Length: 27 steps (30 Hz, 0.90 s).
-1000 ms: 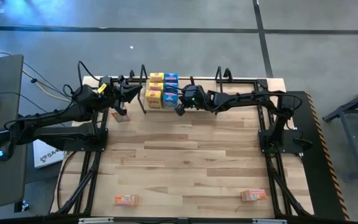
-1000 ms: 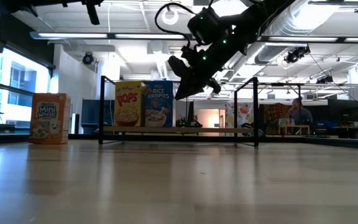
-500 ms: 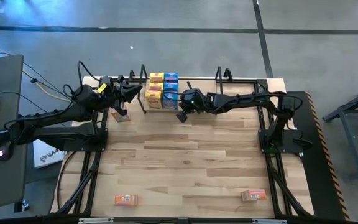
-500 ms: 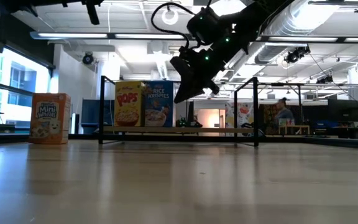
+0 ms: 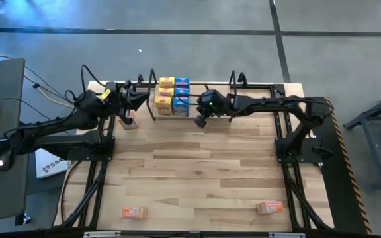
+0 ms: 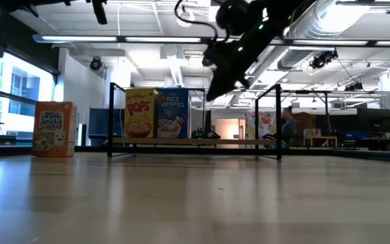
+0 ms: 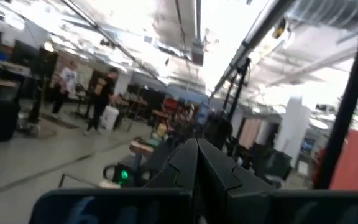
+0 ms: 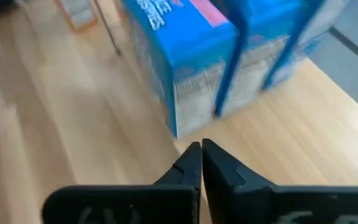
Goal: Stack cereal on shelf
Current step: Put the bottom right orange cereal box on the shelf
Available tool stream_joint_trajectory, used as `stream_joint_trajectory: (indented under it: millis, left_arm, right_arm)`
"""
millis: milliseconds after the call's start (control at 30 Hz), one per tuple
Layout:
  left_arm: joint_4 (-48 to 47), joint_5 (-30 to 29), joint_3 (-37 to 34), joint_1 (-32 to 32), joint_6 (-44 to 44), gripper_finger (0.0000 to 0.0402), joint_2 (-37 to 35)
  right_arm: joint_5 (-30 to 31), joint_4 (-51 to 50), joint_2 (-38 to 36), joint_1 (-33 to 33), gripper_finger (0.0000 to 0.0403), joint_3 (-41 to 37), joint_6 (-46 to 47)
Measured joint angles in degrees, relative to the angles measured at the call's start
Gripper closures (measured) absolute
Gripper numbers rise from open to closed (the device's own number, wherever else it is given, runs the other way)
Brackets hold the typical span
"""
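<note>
1. The low black metal-rod shelf with a light wooden board base [image 5: 194,99] stands at the far edge of the pale wooden plank table [image 5: 197,165], holding a cluster of small yellow and blue cardboard cereal boxes [image 5: 172,96] at its left end.
2. The right gripper [image 5: 200,120] hangs above the table just beside the blue boxes [image 8: 191,59], its fingers pressed together and empty.
3. The left gripper [image 5: 141,99] sits at the shelf's left looped end, fingers closed on nothing.
4. A small orange cereal box [image 5: 130,121] stands upright on the table just left of the shelf, under the left arm.
5. Two more orange boxes stand upright near the table's front edge, one at the left [image 5: 133,212], one at the right [image 5: 270,207], well apart.
6. In the low view, a person [image 6: 288,125] shows in the room behind the shelf.
</note>
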Motion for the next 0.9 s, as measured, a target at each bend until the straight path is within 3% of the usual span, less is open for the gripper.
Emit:
stream_joint_trajectory:
  millis: [133, 267, 367, 467, 633, 733, 900]
  left_arm:
    - [-4.15, 1.41, 0.01, -0.03, -0.01, 0.0401, -0.51]
    - [-4.73, 2.64, 0.01, -0.06, 0.44, 0.0401, -0.46]
    - [-3.33, 2.83, -0.78, -1.1, 0.45, 0.0401, -0.37]
    - [5.54, 1.99, -5.75, -2.94, -1.91, 0.0401, -0.41]
    - [17.84, -0.19, -14.16, -6.83, -7.9, 0.0401, -0.45]
    - [16.83, 0.21, -15.18, -9.44, -7.71, 0.0401, -0.84]
    - [16.68, -0.47, -15.16, -10.78, -5.01, 0.0401, -0.85]
  right_arm:
    - [-0.14, -8.15, -7.44, 1.96, 0.0403, -3.03, -0.51]
    - [1.5, -5.71, -17.55, 5.54, 0.0403, -13.4, 6.75]
    - [4.05, 4.98, -25.41, 10.07, 0.0403, -23.13, 15.1]
    - [5.54, 21.02, -30.98, 14.18, 0.0403, -32.06, 20.36]
    - [6.33, 43.77, -34.25, 16.9, 0.0403, -40.09, 22.18]
    - [6.32, 49.55, -34.29, 16.93, 0.0403, -40.42, 21.15]
    - [8.07, 49.54, -34.16, 15.92, 0.0403, -38.35, 17.01]
